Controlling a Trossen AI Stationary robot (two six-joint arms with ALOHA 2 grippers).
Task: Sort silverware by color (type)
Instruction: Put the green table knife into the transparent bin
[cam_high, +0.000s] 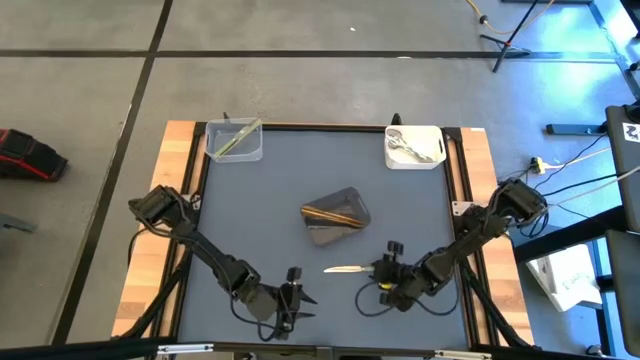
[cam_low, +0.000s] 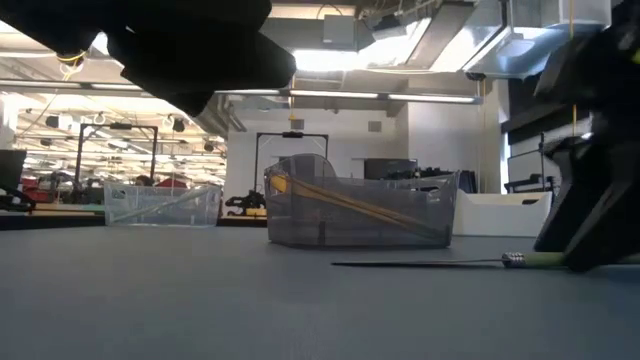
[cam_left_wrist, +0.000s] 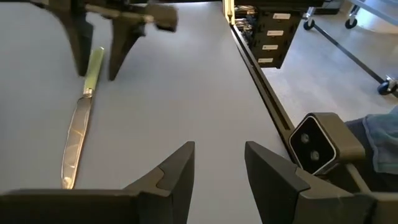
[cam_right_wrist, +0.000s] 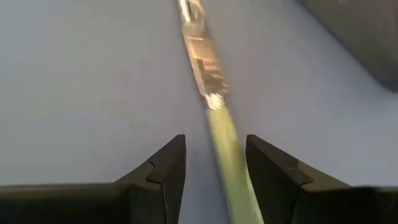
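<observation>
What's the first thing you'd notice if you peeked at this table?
A lone green-handled knife lies on the grey mat, its handle between the open fingers of the right hand right of centre. A dark grey tub with gold pieces sits mid-table; the left hand waits open, near the front.

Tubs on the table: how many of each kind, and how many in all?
Clear tub: 1
White tub: 1
Dark grey tub: 1
Total: 3
</observation>
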